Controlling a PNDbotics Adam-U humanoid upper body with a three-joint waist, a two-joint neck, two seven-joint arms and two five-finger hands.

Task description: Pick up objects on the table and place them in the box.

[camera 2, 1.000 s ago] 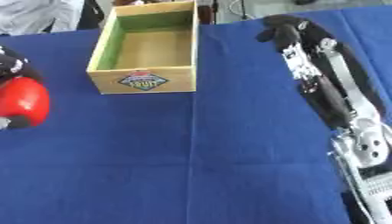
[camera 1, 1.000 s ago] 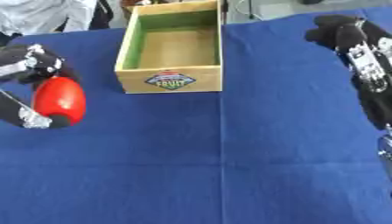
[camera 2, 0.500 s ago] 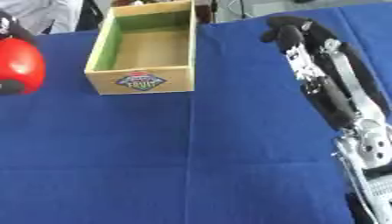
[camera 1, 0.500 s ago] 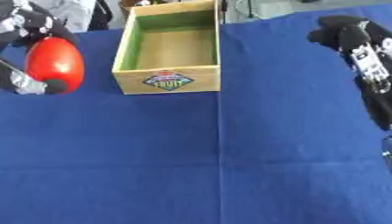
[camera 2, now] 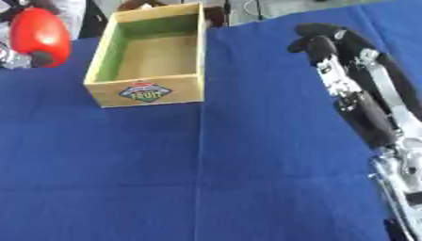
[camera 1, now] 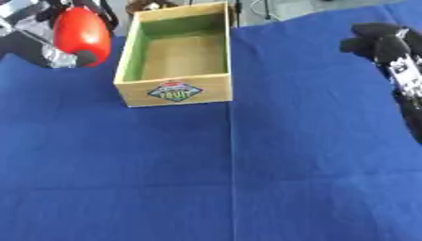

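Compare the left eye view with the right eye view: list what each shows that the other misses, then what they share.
Only the left eye view shows the left robot hand more fully, curled round the red object. Only the right eye view shows the right forearm running down to the lower edge. Both show the empty wooden box, the blue cloth and the right robot hand.
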